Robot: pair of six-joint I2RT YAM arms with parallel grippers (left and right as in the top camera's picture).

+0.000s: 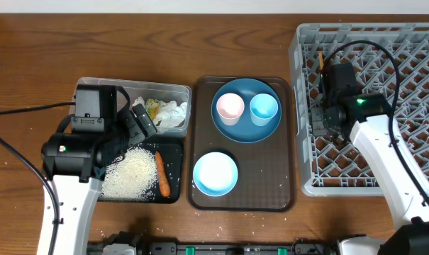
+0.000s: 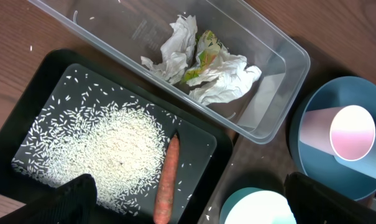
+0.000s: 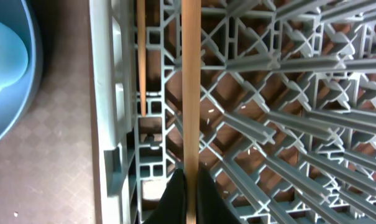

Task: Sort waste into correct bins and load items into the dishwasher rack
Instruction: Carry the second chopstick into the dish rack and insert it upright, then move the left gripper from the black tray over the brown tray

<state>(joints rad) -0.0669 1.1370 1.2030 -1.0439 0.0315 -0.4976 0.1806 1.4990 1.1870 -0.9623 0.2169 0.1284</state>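
- Left gripper (image 2: 191, 186), fingers spread wide and empty, hangs over the black tray (image 2: 51, 68), where rice (image 2: 113, 146) and the carrot (image 2: 168, 177) lie.
- Just beside it, the clear tub (image 2: 281, 53) holds tissues (image 2: 225, 78) and the wrapper (image 2: 203, 59).
- Brown tray (image 1: 242, 198) carries the bowl (image 1: 215, 173) and the plate (image 1: 246, 131), which bears the pink cup (image 1: 230, 108) and light blue cup (image 1: 264, 108).
- Right gripper (image 3: 189, 180) is clenched on a chopstick (image 3: 191, 93) at the left edge of the rack (image 1: 413, 42).

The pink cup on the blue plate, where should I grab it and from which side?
Probably from above: pinch the pink cup by its rim on the side away from the light blue cup, one finger inside. It stands upright, mouth up, close beside that cup on the blue plate.
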